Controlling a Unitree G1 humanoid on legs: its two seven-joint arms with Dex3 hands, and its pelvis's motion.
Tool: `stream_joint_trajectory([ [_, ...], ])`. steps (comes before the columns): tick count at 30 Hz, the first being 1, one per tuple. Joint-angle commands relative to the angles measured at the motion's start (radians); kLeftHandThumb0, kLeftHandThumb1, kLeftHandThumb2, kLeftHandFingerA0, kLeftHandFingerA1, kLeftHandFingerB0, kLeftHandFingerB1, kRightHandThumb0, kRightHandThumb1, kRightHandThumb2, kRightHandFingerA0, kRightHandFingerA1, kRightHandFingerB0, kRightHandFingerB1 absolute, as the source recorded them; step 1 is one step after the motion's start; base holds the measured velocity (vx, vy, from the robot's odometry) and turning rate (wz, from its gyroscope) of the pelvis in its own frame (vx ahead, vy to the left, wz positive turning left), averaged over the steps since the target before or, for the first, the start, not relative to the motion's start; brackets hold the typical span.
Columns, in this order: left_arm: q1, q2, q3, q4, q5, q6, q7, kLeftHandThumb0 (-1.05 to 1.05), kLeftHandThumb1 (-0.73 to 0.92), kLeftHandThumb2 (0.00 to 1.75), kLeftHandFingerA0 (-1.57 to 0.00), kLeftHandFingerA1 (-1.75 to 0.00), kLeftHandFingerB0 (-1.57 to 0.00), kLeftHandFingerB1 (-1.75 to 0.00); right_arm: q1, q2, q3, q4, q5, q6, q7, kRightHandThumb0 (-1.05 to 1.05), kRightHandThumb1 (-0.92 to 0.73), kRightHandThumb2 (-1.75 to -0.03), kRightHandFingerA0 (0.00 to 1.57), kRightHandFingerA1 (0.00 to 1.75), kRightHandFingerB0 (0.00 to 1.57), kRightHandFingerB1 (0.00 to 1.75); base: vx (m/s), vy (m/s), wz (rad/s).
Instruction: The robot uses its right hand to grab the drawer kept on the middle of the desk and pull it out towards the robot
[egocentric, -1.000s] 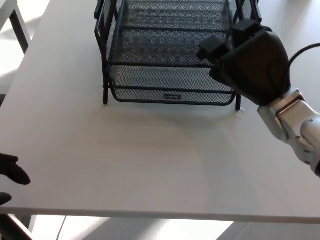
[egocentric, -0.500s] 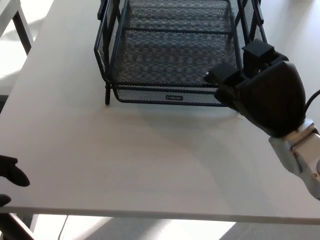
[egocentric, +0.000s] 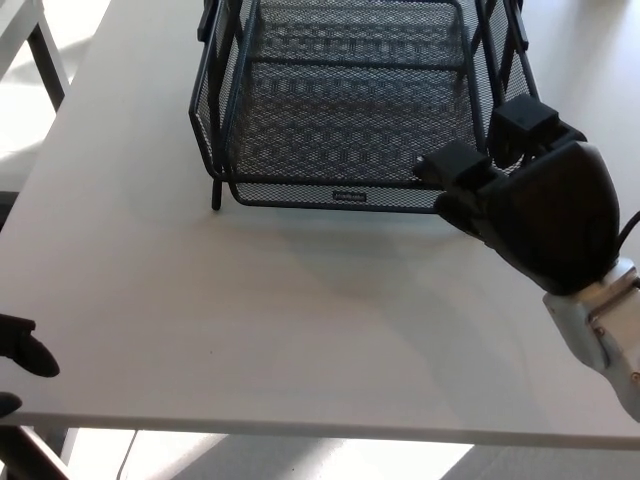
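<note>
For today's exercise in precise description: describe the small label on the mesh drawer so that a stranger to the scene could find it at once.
Start at the white desk and find the black wire-mesh drawer at its far middle. Follow its front rim, the edge nearest the robot, to the small rectangular label near the middle, left of the right hand. It is the only solid plate among open mesh.

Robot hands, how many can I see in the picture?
2. The right hand is at the front right corner of the black mesh drawer. The left hand only peeks in at the white desk's left edge.
</note>
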Motion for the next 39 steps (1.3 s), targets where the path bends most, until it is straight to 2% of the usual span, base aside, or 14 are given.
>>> stream_joint_trajectory([
  [1,0.004,0.009,0.009,0.004,0.001,0.002,-0.017,-0.28,0.56,0.57,-0.80,-0.87,-0.82,-0.59,0.038,-0.003,0.005,0.030,-0.006,-0.006,0.036,-0.36,-0.53,-0.58,0.93,1.59,0.96,0.69,0.00,0.000,0.00],
  [19,0.008,0.014,0.015,0.017,0.012,-0.028,-0.005,-0.29,0.56,0.57,-0.80,-0.90,-0.83,-0.62,0.198,-0.033,-0.011,-0.100,-0.029,-0.004,0.035,-0.42,-0.55,-0.56,0.90,1.59,0.94,0.64,0.00,0.000,0.00],
  [23,0.019,0.010,0.018,0.011,0.008,-0.019,-0.009,-0.29,0.57,0.56,-0.79,-0.90,-0.82,-0.61,0.234,-0.041,-0.033,-0.121,0.005,-0.020,0.069,-0.39,-0.60,-0.58,0.82,1.57,0.84,0.62,0.00,0.000,0.00],
  [26,0.020,0.013,0.021,0.007,0.013,-0.017,-0.011,-0.29,0.56,0.57,-0.79,-0.89,-0.82,-0.61,0.249,-0.036,-0.051,-0.147,0.020,-0.001,0.129,-0.42,-0.66,-0.60,0.73,1.18,0.60,0.41,0.00,0.000,0.00],
  [27,0.020,0.012,0.021,0.007,0.013,-0.017,-0.011,-0.29,0.56,0.57,-0.79,-0.89,-0.82,-0.61,0.251,-0.036,-0.053,-0.150,0.021,-0.001,0.135,-0.42,-0.66,-0.60,0.73,1.18,0.60,0.41,0.00,0.000,0.00],
  [28,0.019,0.011,0.020,0.010,0.015,-0.020,-0.009,-0.29,0.56,0.57,-0.80,-0.89,-0.83,-0.60,0.259,-0.031,-0.060,-0.166,0.026,0.015,0.166,-0.54,-0.53,-0.89,0.53,0.72,0.27,0.48,0.00,0.000,0.00],
  [29,0.017,0.010,0.020,0.014,0.016,-0.023,-0.006,-0.29,0.56,0.57,-0.80,-0.89,-0.83,-0.60,0.268,-0.027,-0.067,-0.185,0.035,0.036,0.204,-0.54,-0.53,-0.89,0.53,0.72,0.27,0.48,0.00,0.000,0.00],
  [30,0.026,0.007,0.020,0.012,0.019,-0.023,-0.002,-0.29,0.56,0.57,-0.80,-0.89,-0.83,-0.61,0.282,-0.020,-0.072,-0.207,0.020,0.075,0.243,-0.52,-0.65,-0.59,0.45,0.54,0.25,0.31,0.00,0.000,0.00],
  [31,0.026,0.008,0.020,0.014,0.020,-0.029,0.000,-0.29,0.56,0.57,-0.80,-0.90,-0.82,-0.61,0.284,-0.018,-0.074,-0.217,0.005,0.095,0.257,-0.52,-0.63,-0.59,0.36,0.43,0.18,0.30,0.00,0.000,0.00],
  [32,0.026,0.008,0.020,0.014,0.020,-0.029,0.000,-0.29,0.56,0.57,-0.80,-0.90,-0.82,-0.61,0.285,-0.017,-0.075,-0.219,0.004,0.096,0.260,-0.52,-0.63,-0.59,0.36,0.43,0.18,0.30,0.00,0.000,0.00],
  [33,0.025,0.007,0.018,0.015,0.021,-0.023,-0.001,-0.29,0.56,0.57,-0.79,-0.91,-0.82,-0.61,0.281,-0.004,-0.085,-0.234,-0.006,0.141,0.301,-0.66,-0.38,-0.75,0.00,0.18,0.00,0.20,0.00,0.000,0.00],
  [35,0.025,0.007,0.018,0.015,0.021,-0.022,-0.001,-0.29,0.56,0.57,-0.79,-0.91,-0.82,-0.61,0.282,-0.001,-0.088,-0.240,-0.009,0.148,0.310,-0.66,-0.38,-0.75,0.00,0.18,0.00,0.20,0.00,0.000,0.00],
  [37,0.026,0.006,0.019,0.012,0.020,-0.019,-0.003,-0.29,0.56,0.57,-0.79,-0.90,-0.82,-0.61,0.281,0.005,-0.099,-0.264,-0.017,0.174,0.337,-0.83,-0.40,-0.68,0.00,0.03,0.00,0.05,0.00,0.000,0.00],
  [39,0.025,0.005,0.018,0.014,0.017,-0.020,-0.003,-0.29,0.56,0.57,-0.80,-0.90,-0.83,-0.60,0.279,0.006,-0.113,-0.279,-0.015,0.180,0.342,-0.84,-0.40,-0.68,0.00,0.08,0.00,0.07,0.00,0.000,0.00],
])
